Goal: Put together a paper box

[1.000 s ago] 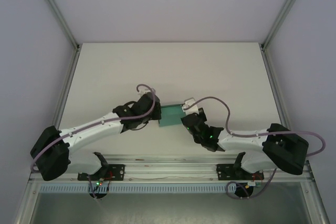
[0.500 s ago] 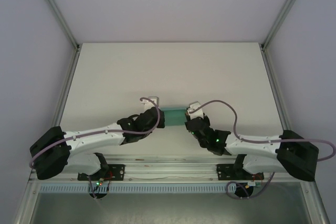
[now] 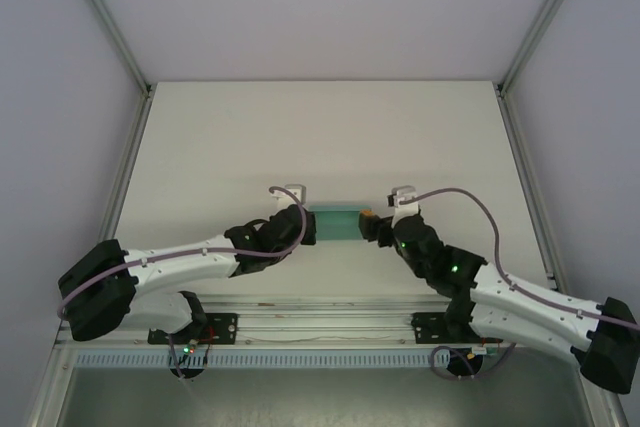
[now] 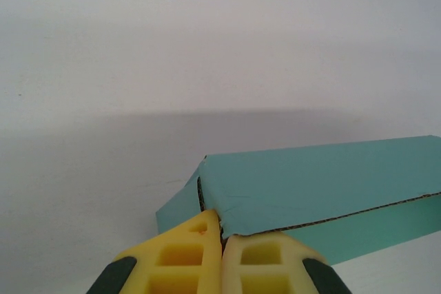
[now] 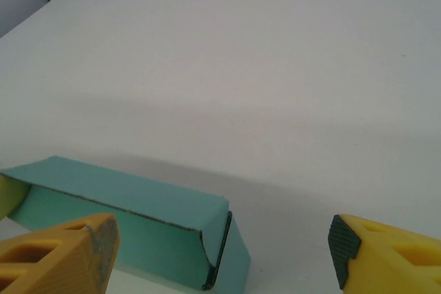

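— White tabletop (image 3: 330,127) inside a pale-walled enclosure, seen from above. Two robot arms reach in from the near edge and meet at a teal-green paper box (image 3: 336,223). It sits between them in the near half of the tabletop, with its long side running left to right. Whether it rests on the surface or hangs just above it, I cannot tell.

— Who has hold of it?

— The left gripper (image 4: 220,233). Its yellow fingers are pressed together, with the box's left corner edge nipped at their tips. The right gripper (image 3: 370,225) is spread wide. In its wrist view the box's right end lies between its fingers, and neither finger seems to touch it. An end flap there is folded in but not flush, and a dark seam gapes beside it.

— How would the box handle?

— Judging by the raw cut edges, it is thin card. That makes it very light, hollow and easy to crease or crush. It would likely skid on the smooth tabletop if pushed from one side alone.

— So where should it be taken?

— Probably along an edge or a folded corner, where the card is stiffer, and with a gentle squeeze. The broad panels would likely buckle inward. The loose end flap looks like the place for the free gripper to work, with the left grip bracing the box.
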Tool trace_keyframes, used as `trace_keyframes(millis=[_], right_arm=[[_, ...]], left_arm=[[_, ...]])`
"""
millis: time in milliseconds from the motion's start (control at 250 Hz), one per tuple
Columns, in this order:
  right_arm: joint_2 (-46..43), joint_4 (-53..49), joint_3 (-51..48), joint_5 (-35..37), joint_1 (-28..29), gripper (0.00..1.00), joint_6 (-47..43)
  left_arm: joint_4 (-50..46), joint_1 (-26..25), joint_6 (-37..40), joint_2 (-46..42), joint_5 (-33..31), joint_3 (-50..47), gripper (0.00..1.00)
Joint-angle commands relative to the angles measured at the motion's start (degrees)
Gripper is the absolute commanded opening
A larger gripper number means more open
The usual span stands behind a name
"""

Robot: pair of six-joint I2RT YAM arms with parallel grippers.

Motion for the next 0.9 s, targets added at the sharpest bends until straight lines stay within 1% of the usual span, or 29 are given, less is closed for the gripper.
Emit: trace_keyframes(millis=[0, 72, 156, 220, 324, 368, 412, 456, 488, 556, 572, 636, 692, 736, 776, 831, 895], right_arm=[[4.0, -5.6, 4.6, -6.4, -4.6, 0.78, 4.6], [8.3, -6.9, 7.2, -9.3, -8.2, 0.73, 6.7], [12.1, -7.1, 8.9, -12.0, -10.6, 0.68, 8.0], [14.0, -7.4, 9.5, -13.5, -11.7, 0.64, 8.5], [15.7, -6.7, 8.3, -13.8, -12.4, 0.59, 9.9], [16.2, -6.1, 7.3, -13.8, -12.5, 0.54, 10.6], [16.6, -5.4, 6.4, -14.1, -12.5, 0.50, 10.7], [16.8, -4.3, 5.2, -14.3, -12.5, 0.48, 11.1], [16.9, -3.2, 4.3, -14.4, -12.6, 0.47, 11.0], [17.0, -1.0, 2.3, -14.8, -12.6, 0.46, 10.9], [16.9, -0.3, 1.9, -14.8, -12.5, 0.46, 10.8], [16.7, 1.3, 0.3, -14.7, -12.5, 0.46, 11.1], [16.7, 1.2, -0.2, -14.3, -12.5, 0.46, 11.3], [16.4, 1.0, -0.6, -14.4, -12.5, 0.46, 11.5], [16.1, 0.9, -0.9, -14.5, -12.6, 0.46, 11.5], [15.7, 0.8, -1.3, -14.7, -12.5, 0.45, 11.2], [15.3, 0.9, -1.8, -14.5, -12.5, 0.45, 10.9]], left_arm=[[-9.9, -0.9, 1.6, 2.2, 6.6, -1.7, 0.09], [-10.3, -0.8, 2.6, 2.2, 6.4, -1.2, 0.09], [-11.1, -0.9, 3.4, 2.5, 6.0, -0.5, 0.09], [-11.2, -0.9, 3.3, 2.7, 5.9, -0.3, 0.09], [-10.8, -0.9, 4.4, 2.6, 6.9, -0.2, 0.11], [-11.6, -0.9, 5.1, 2.3, 7.5, 0.2, 0.11], [-12.4, -0.9, 6.3, 1.8, 7.8, 0.9, 0.18], [-13.3, -0.9, 7.8, 1.0, 8.3, 1.4, 0.21], [-13.6, -0.9, 8.6, 0.4, 8.6, 1.4, 0.27], [-13.8, -0.9, 10.2, -1.0, 9.5, 1.5, 0.39], [-14.1, -0.9, 11.8, -1.3, 9.7, 1.5, 0.42], [-15.4, -0.8, 14.1, -2.3, 10.4, 2.0, 0.52], [-16.9, -0.8, 15.7, -3.0, 10.1, 2.6, 0.56], [-18.0, -0.8, 16.9, -3.5, 10.4, 3.0, 0.64], [-19.4, -0.7, 17.4, -3.7, 10.2, 3.7, 0.71], [-21.4, -0.6, 17.4, -4.1, 10.0, 4.8, 0.77], [-23.0, -0.2, 15.8, -4.8, 9.9, 6.5, 0.89]])
